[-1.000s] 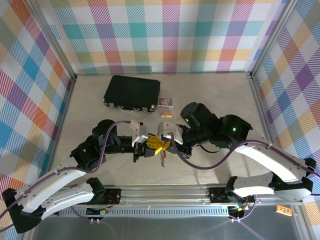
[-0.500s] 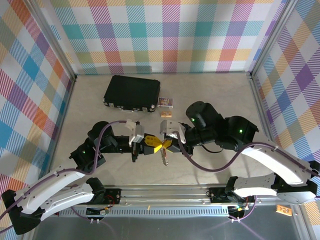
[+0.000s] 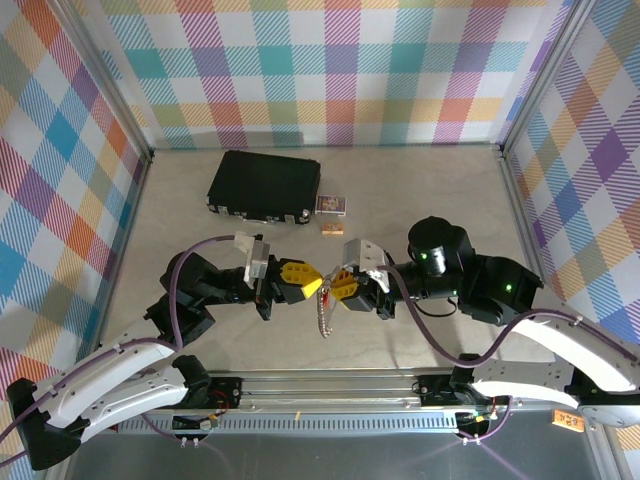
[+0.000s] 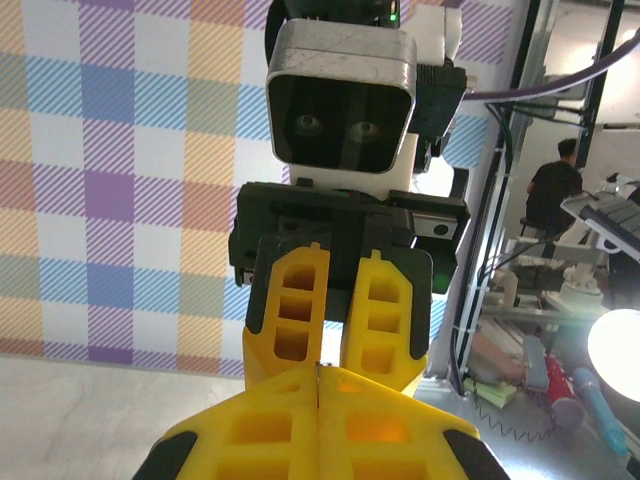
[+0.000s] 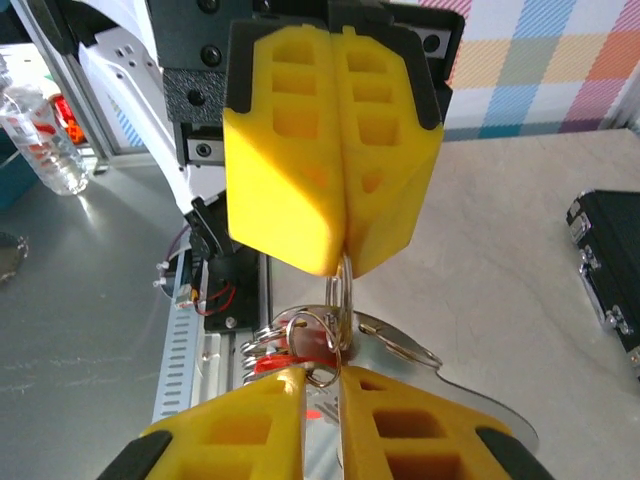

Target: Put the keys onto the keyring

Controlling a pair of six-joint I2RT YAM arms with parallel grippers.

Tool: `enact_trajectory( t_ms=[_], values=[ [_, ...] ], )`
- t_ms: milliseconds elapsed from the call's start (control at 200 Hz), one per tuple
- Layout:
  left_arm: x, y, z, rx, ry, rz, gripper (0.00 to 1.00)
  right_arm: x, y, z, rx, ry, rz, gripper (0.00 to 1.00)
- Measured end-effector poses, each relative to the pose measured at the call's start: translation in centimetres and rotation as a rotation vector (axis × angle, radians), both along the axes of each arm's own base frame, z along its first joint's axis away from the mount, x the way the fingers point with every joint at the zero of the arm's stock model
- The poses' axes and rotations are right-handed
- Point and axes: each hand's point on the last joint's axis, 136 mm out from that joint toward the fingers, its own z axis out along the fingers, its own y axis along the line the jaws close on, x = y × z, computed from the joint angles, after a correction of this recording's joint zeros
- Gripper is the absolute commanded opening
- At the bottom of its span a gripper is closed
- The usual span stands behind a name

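My left gripper (image 5: 340, 262) is clamped tight on the thin grey loop of the keyring (image 5: 290, 362), whose red tag peeks out just below. My right gripper (image 5: 322, 374) meets it tip to tip and pinches the keys (image 5: 400, 348). They are flat, silvery and bunched on coiled rings, dangling between both grippers over the near middle of the table (image 3: 420, 200).

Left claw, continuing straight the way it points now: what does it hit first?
The right claw. The left claw, shut on a metal ring, faces it tip to tip with the keys hanging between; the gap looks nearly nil, though depth is unclear.
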Motion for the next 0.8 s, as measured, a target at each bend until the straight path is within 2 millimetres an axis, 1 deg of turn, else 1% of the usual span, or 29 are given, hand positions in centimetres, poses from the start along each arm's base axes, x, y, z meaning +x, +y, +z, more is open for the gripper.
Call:
enact_trajectory(
  t_ms=[115, 155, 300, 440, 585, 625, 670, 800],
  values=[
    [0.0, 0.0, -0.4, -0.007, 0.008, -0.002, 0.0, 0.0, 0.2, 0.3, 0.02, 0.012, -0.003, 0.28],
    [0.1, 0.0, -0.5, -0.007, 0.014, -0.003, 0.0, 0.0, 0.2, 0.4, 0.025, 0.014, -0.003, 0.29],
    [0.0, 0.0, -0.7, -0.008, 0.019, -0.005, 0.0, -0.1, 0.0, 1.0, 0.055, 0.009, -0.006, 0.29],
    [-0.1, 0.2, -0.4, -0.016, 0.014, -0.005, 0.0, -0.1, 0.1, 1.5, 0.082, 0.006, -0.008, 0.27],
    [-0.1, 0.2, -0.4, -0.016, 0.014, -0.005, 0.0, 0.1, 0.5, 1.2, 0.078, 0.011, -0.01, 0.25],
    [-0.1, 0.2, -0.4, -0.016, 0.014, -0.005, 0.0, 0.2, 0.6, 1.0, 0.074, 0.013, -0.01, 0.24],
    [-0.1, 0.2, -0.4, -0.016, 0.014, -0.005, 0.0, 0.2, 0.7, 0.8, 0.071, 0.016, -0.01, 0.21],
    [-0.1, 0.1, -0.4, -0.015, 0.014, -0.006, 0.0, 0.3, 0.8, 0.7, 0.073, 0.023, -0.016, 0.03]
  ],
)
